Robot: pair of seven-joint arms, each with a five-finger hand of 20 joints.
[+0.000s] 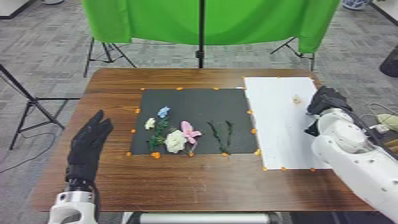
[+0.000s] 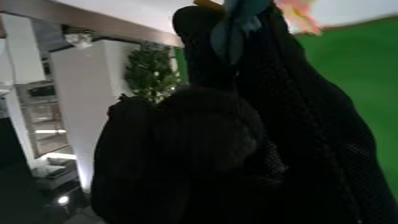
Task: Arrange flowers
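My right hand (image 1: 329, 100) is over the right edge of the white sheet (image 1: 275, 130), beside a small peach flower (image 1: 297, 100). In the right wrist view the hand (image 2: 213, 150) pinches a blue-green leaf (image 2: 228, 42), and peach petals (image 2: 300, 14) show beyond the fingers. On the black mat (image 1: 204, 102) lie a blue flower (image 1: 163, 111), a small white flower (image 1: 150, 122), a large white flower (image 1: 175, 141), a pink flower (image 1: 188, 131) and dark green stems (image 1: 218, 137). My left hand (image 1: 89, 140) is open with straight fingers, left of the mat.
Orange markers (image 1: 155, 155) line the mat and sheet on the brown table (image 1: 195, 182). Behind the table hangs a green cloth (image 1: 151, 22) on a black stand (image 1: 201, 52). Another black stand (image 1: 34, 100) is beyond the table's left side.
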